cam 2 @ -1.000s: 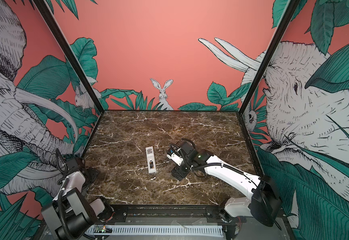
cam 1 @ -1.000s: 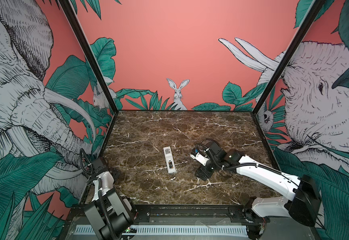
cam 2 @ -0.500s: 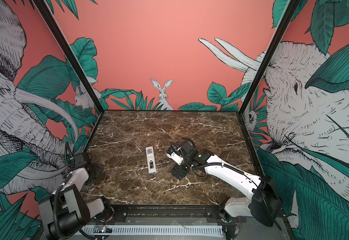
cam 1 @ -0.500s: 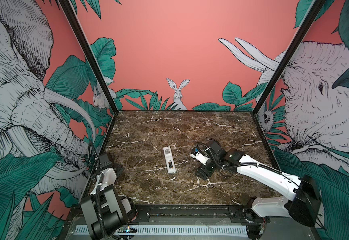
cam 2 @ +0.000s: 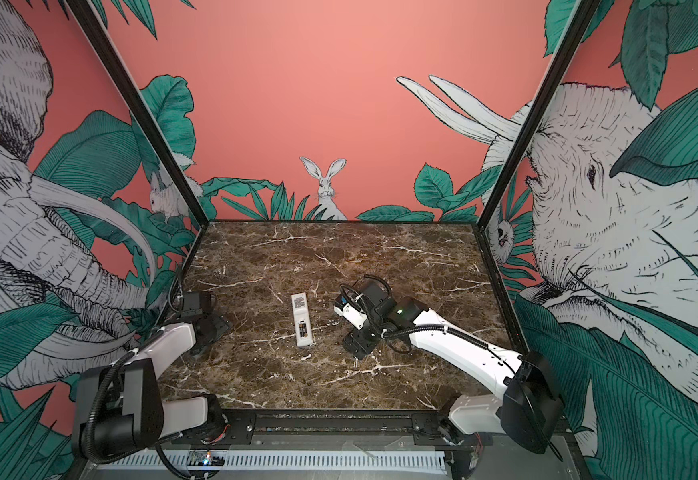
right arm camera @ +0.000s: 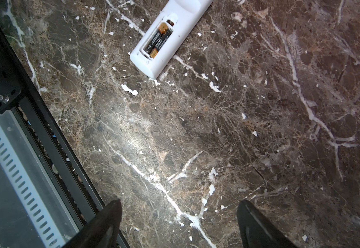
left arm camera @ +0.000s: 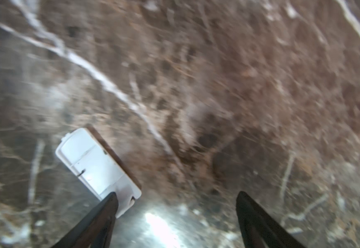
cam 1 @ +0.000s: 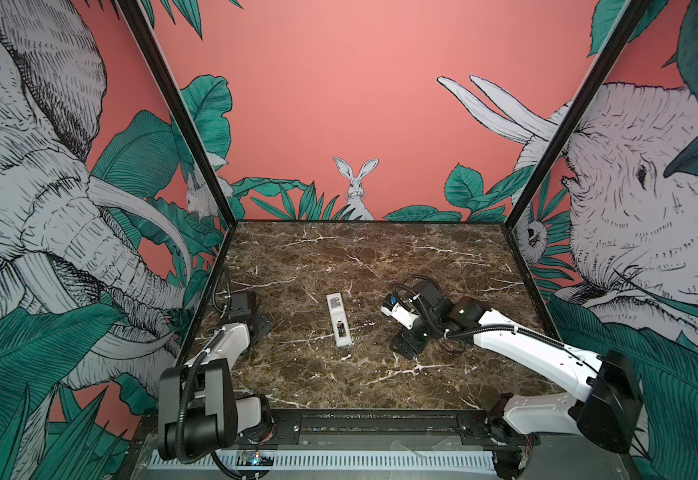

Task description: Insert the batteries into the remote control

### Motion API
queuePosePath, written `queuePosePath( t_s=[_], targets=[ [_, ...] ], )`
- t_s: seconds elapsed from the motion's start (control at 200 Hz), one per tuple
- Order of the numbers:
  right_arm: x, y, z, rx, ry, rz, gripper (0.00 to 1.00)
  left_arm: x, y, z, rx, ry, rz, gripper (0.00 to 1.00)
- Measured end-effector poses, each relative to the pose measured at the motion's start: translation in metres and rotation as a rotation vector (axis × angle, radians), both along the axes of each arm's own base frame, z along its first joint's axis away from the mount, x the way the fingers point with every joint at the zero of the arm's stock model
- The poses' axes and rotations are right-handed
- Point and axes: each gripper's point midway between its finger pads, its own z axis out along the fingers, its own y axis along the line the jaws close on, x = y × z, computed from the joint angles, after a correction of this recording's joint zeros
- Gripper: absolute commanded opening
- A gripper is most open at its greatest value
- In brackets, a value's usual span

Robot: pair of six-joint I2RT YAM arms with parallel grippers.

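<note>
Since both batteries (right arm camera: 158,40) sit side by side in open bay of remote control (cam 1: 339,320), loading looks done. Remote lies back-up, mid table (cam 1: 339,257). My left gripper (left arm camera: 177,194) jaws spread wide, empty, just beside white cover (left arm camera: 95,165); view blurred, probably bay lid. My right gripper (right arm camera: 179,201) jaws spread wide, empty, near remote, not touching. Next move, I judge: pinch cover by edges, carry to bay, slide shut. Count: two batteries, one remote, one cover.

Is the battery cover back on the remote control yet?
No, in the right wrist view the batteries show uncovered in the back of the remote control.
</note>
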Motion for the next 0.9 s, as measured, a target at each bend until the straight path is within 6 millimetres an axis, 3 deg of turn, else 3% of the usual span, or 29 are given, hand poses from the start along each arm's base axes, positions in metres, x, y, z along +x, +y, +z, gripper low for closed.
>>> queuePosePath(
  t_s=[0.205, 0.43, 0.565, 0.72, 0.82, 0.9],
  targets=[
    [0.000, 0.000, 0.000, -0.001, -0.002, -0.001, 0.84, 0.011, -0.035, 0.000, -0.017, 0.008, -0.092, 0.86],
    [0.002, -0.001, 0.000, -0.005, -0.007, -0.007, 0.84, 0.049, -0.094, 0.004, -0.063, -0.023, -0.237, 0.87],
    [0.004, -0.001, 0.001, -0.002, -0.013, -0.010, 0.84, 0.068, -0.115, 0.012, -0.131, -0.057, -0.279, 0.87],
    [0.005, 0.004, 0.000, 0.015, -0.007, -0.002, 0.84, 0.079, -0.121, 0.035, -0.145, -0.109, -0.319, 0.90],
    [0.005, 0.013, -0.006, 0.022, 0.025, 0.015, 0.82, 0.089, -0.118, 0.066, -0.142, -0.169, -0.340, 0.92],
    [0.010, 0.026, -0.007, 0.036, 0.047, 0.038, 0.80, 0.092, -0.103, 0.092, -0.142, -0.219, -0.324, 0.93]
  ],
)
